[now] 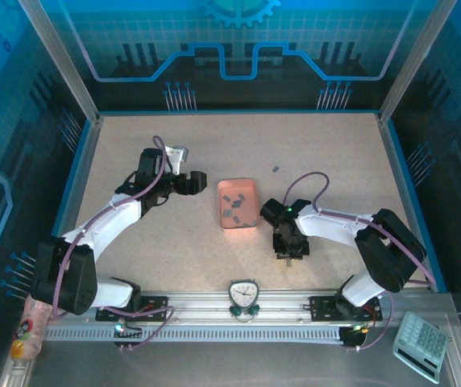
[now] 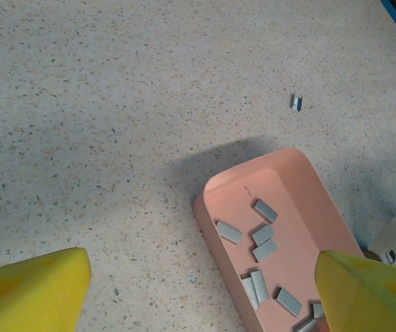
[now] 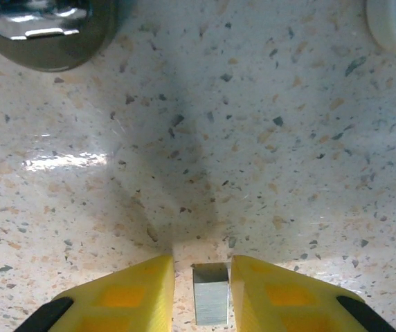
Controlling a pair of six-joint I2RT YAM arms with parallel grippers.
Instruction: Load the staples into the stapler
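Has the right gripper part open around a strip of staples (image 3: 210,299), wrist angled down at the table (image 3: 267,138); holds the left gripper (image 2: 198,290) spread wide beside the pink tray (image 2: 302,187).

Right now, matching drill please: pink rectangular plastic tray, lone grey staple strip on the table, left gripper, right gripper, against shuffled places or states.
1. pink rectangular tray
2. lone grey staple strip
3. left gripper
4. right gripper

A. jaws wide open
B. short grey strip between its yellow fingers
C. holds several grey staple strips
D. on the bare tabletop, apart from the tray

Pairs: 1-C, 2-D, 3-A, 4-B
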